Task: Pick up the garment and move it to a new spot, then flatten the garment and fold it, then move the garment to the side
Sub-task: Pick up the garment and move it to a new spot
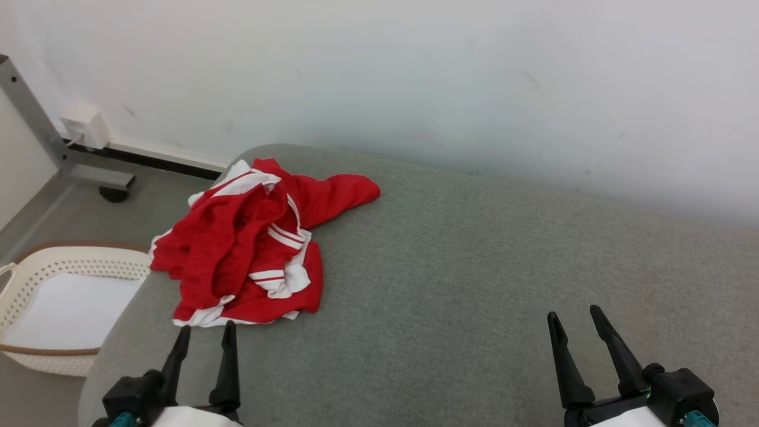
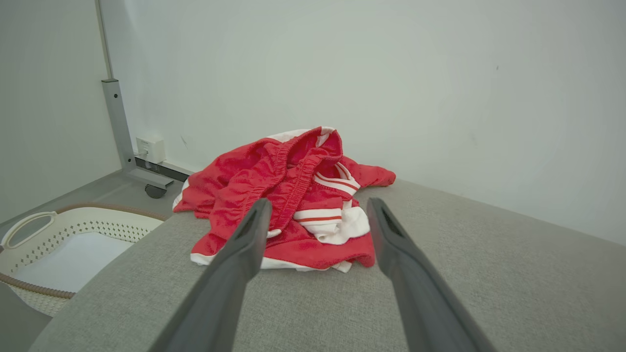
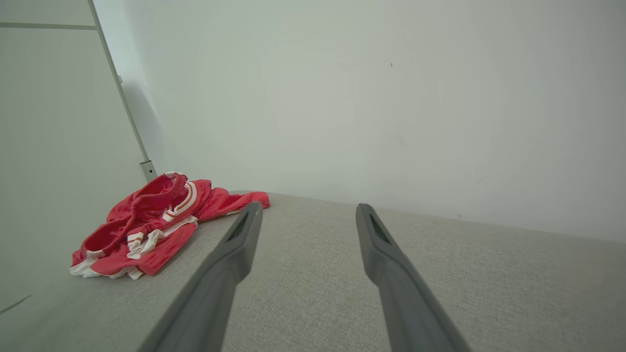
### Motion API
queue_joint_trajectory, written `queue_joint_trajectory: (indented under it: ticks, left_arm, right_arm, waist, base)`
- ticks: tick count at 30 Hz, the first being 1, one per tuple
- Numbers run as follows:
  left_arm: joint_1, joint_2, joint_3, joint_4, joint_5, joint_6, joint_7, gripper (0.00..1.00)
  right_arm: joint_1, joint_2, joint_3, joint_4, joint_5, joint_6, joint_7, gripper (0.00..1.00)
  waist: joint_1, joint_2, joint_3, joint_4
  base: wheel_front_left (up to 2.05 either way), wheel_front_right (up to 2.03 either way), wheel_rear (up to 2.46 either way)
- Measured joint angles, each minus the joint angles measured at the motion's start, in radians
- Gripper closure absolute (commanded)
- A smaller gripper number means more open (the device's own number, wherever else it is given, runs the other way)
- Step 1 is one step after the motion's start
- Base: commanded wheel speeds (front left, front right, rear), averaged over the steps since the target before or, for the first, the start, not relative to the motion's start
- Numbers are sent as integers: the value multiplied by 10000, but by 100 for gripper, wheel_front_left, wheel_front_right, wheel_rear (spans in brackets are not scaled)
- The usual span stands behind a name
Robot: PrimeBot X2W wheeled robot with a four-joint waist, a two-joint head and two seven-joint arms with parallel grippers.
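Note:
A crumpled red garment (image 1: pixel 249 249) with white stripes and trim lies bunched at the far left of the grey cushioned surface (image 1: pixel 474 267). Its elastic waistband faces up in the left wrist view, where the garment (image 2: pixel 288 195) sits just beyond the fingertips. My left gripper (image 1: pixel 207 327) stands open right at the garment's near hem, with nothing between its fingers. My right gripper (image 1: pixel 574 311) is open too, over bare fabric at the lower right, well away from the garment (image 3: pixel 146 230).
A cream perforated laundry basket (image 1: pixel 65 261) sits on the floor off the surface's left edge. A grey metal post (image 1: pixel 35 118) on a caster and a white wall box (image 1: pixel 86 126) stand at the back left. A pale wall (image 1: pixel 474 77) runs behind.

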Motion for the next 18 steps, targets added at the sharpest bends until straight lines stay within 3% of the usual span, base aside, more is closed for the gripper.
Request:
queue_joint_trajectory:
  ticks: [9,18]
  left_arm:
    - [1,2,151,102,77,-52,0,0]
    - [-327,69,282,711,199,-157,0,0]
  right_arm:
    - [-1,0,355,56,79,0,0,0]
    - [-26,0,612,67,77,0,0,0]
  waist:
    - [0,0,-30,812]
    - [0,0,21,658]
  base:
    - [0,0,0]
    - [0,0,0]
